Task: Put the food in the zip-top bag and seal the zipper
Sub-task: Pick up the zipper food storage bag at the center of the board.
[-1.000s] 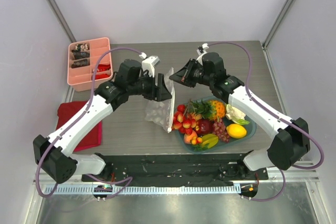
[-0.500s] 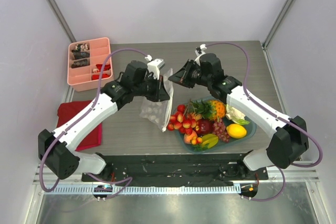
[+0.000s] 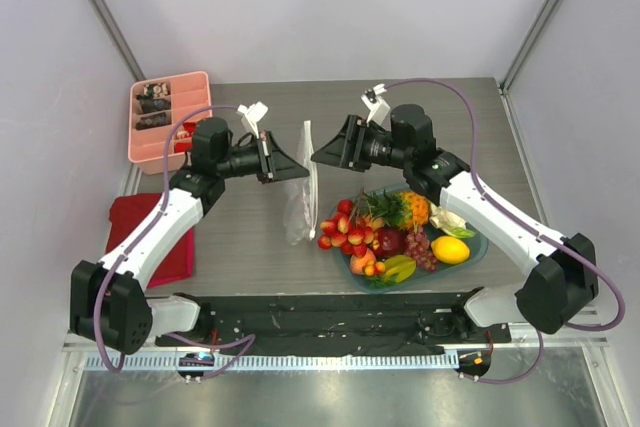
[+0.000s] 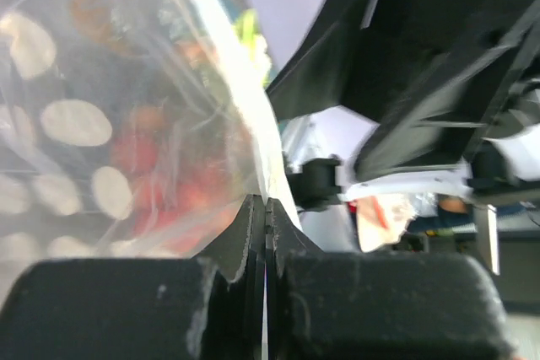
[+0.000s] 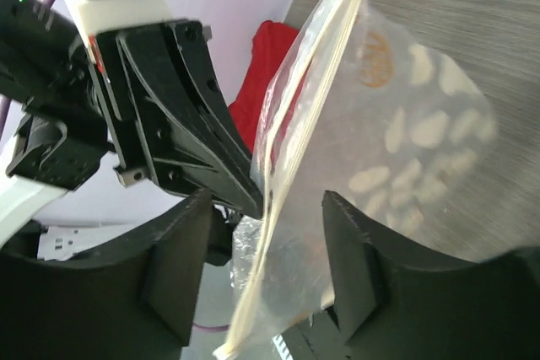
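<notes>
At the middle of the surface (image 3: 240,247), the zip-top bag (image 3: 300,209) is hanging edge-on, its zipper (image 5: 325,65) running 12 to 6, with the left tool (image 3: 303,173) pinching that strip from 9 o'clock, the right tool (image 3: 314,157) gaping astride it from 3 o'clock, and the food (image 3: 385,227) lying at 4 o'clock, nearer the right arm.

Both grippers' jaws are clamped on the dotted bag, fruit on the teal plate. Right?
Only the left gripper is clamped on the zip-top bag; the right gripper has jaws open around its edge, per the right wrist view. The food is on the teal plate.
</notes>
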Available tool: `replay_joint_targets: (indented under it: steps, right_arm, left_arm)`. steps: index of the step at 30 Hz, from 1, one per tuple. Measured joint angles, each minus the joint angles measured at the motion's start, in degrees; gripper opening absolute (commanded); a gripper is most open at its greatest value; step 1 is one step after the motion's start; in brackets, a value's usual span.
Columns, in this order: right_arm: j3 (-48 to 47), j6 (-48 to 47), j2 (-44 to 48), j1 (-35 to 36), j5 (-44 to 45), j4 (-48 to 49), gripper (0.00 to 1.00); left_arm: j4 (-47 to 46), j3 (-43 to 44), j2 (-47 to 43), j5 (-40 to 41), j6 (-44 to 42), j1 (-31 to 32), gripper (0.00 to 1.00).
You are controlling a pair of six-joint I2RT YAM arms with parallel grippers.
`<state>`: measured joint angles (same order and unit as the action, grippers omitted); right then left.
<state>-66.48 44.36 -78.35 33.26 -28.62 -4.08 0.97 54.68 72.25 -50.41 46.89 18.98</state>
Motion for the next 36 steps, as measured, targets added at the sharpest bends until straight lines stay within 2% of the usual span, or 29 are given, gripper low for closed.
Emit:
replay_joint_targets:
  steps: [1, 4, 6, 10, 15, 18, 26, 29, 30, 32, 36]
  right_arm:
    - [0.7, -0.2, 0.6, 0.0, -0.7, 0.6, 0.5]
    - [1.7, -0.8, 1.0, 0.0, -2.4, 2.1, 0.42]
    - [2.3, -0.9, 1.0, 0.0, -3.3, 2.7, 0.41]
    - [2.8, -0.7, 1.0, 0.0, -5.1, 5.2, 0.23]
    - [3.7, -0.2, 1.0, 0.0, -6.4, 7.3, 0.13]
    - [3.7, -0.7, 1.0, 0.0, -6.6, 7.1, 0.01]
    - [3.7, -5.4, 1.3, -0.4, -4.4, 0.7, 0.01]
    - [3.3, -8.3, 1.3, -0.4, -0.4, -3.6, 0.01]
    - [3.0, -9.0, 1.3, -0.4, 1.1, -5.1, 0.01]
    - [2.4, -9.7, 1.3, -0.4, 2.7, -6.5, 0.01]
    - [1.3, -9.9, 1.3, -0.2, 3.7, -6.8, 0.01]
  left_arm:
    - [-2.0, -0.2, 0.0, -1.2, 1.6, -0.1, 0.0]
    - [-7.2, -0.2, -0.6, -3.7, 5.1, -0.3, 0.0]
    - [-9.6, -0.2, -1.0, -4.6, 6.5, -0.3, 0.0]
    - [-11.8, -0.7, -1.2, -5.2, 8.0, -0.4, 0.0]
    - [-12.4, -1.3, -1.2, -5.4, 8.5, -0.8, 0.0]
    - [-12.4, -1.4, -1.2, -6.1, 8.5, -1.8, 0.0]
    - [-9.2, -1.3, -1.7, -7.9, 6.0, -7.0, 0.01]
    - [-1.6, -0.5, -2.7, -7.0, 0.2, -7.6, 0.14]
    - [2.8, 0.3, -2.9, -5.3, -2.7, -7.6, 0.28]
    - [11.5, 2.8, -3.1, 0.2, -8.6, -7.6, 0.4]
    - [24.3, 8.9, -3.5, 11.1, -16.5, -7.0, 0.55]
